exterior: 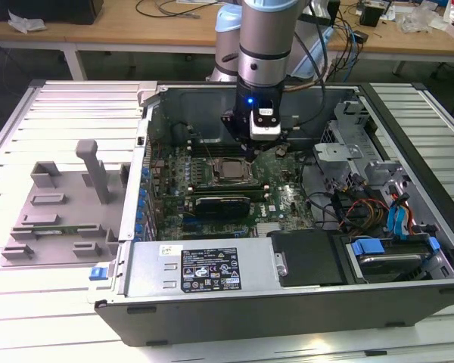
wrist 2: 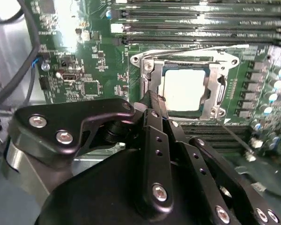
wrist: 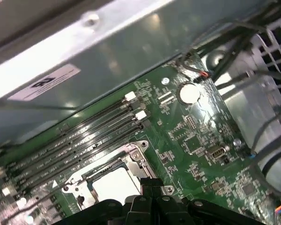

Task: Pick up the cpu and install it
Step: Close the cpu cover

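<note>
Arm (exterior: 265, 45) upright, reaching down into open case (exterior: 287, 302). Gripper (wrist 2: 152, 101) pinched closed, empty, tip at socket (wrist 2: 220, 93) edge. Cpu (wrist 2: 185, 89) sits in socket. Case on slatted table (exterior: 60, 106); wooden benches (exterior: 136, 30) behind.

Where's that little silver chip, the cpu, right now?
The cpu lies in the socket frame on the green motherboard, mid-case in the exterior view, beside the memory slots.

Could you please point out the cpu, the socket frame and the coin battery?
cpu (wrist 2: 185, 89), second wrist view, top's middle.
socket frame (wrist 2: 221, 89), second wrist view, one side bar.
coin battery (wrist: 188, 93), first wrist view, its face.
</note>
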Tool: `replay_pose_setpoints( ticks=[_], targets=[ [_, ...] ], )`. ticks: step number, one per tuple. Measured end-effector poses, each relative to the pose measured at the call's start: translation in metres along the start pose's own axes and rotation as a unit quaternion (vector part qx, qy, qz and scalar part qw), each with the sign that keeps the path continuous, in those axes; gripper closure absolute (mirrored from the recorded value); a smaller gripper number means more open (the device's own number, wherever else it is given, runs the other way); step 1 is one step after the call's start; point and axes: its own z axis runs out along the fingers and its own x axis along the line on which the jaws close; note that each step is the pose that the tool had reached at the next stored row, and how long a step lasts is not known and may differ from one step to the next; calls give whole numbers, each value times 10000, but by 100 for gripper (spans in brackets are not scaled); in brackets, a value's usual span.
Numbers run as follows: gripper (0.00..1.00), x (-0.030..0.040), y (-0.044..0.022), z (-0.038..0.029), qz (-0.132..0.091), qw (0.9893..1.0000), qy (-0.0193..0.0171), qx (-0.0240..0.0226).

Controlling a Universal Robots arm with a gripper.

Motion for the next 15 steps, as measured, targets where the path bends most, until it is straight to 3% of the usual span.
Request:
replay_pose_setpoints(
  ticks=[2,4,5,9,10,11,12,13,14,15],
  targets=[
    [89,0,0,3,-400,9992,-10,-4],
    [89,1,0,6,-765,9971,-20,-5],
    [89,2,-1,6,-839,9965,-23,-3],
    [89,2,-1,6,-872,9962,-24,-2],
    [89,3,-1,6,-961,9954,-26,-6],
    [89,6,-3,7,-1117,9937,-28,-10],
    [89,8,-3,8,-1308,9914,-32,-16],
    [89,9,-4,10,-1547,9880,-36,-24],
    [89,9,-4,13,-1834,9830,-40,-33],
    [89,9,-4,15,-1965,9805,-43,-37]
  ],
)
